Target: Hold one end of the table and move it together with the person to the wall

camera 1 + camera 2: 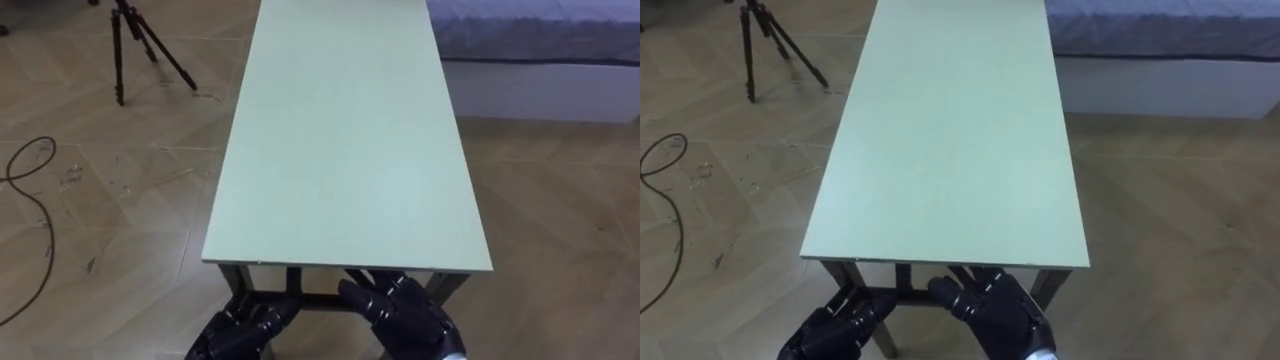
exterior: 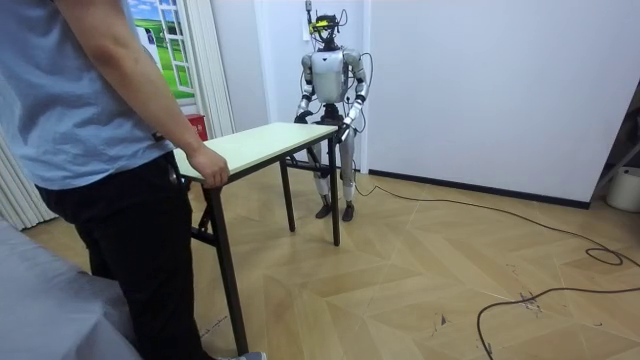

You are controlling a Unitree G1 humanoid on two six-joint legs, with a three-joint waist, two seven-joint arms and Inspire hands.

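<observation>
A long table point(image 1: 340, 150) with a pale green top and a dark metal frame stretches away from me. My left hand point(image 1: 245, 328) sits low under its near edge, by the frame's crossbar, with the fingers partly lost against the bar. My right hand point(image 1: 400, 312) reaches under the same edge with fairly straight fingers. In the room view I stand at the far end of the table point(image 2: 260, 143), close to a white wall. A person in a blue shirt holds the near end, one hand point(image 2: 210, 168) gripping its corner.
A black tripod point(image 1: 135, 50) stands on the wood floor to the table's left, and a dark cable point(image 1: 30, 190) loops near it. A bed point(image 1: 540, 50) with a grey cover lies at the far right. More cable point(image 2: 540, 300) crosses the floor in the room view.
</observation>
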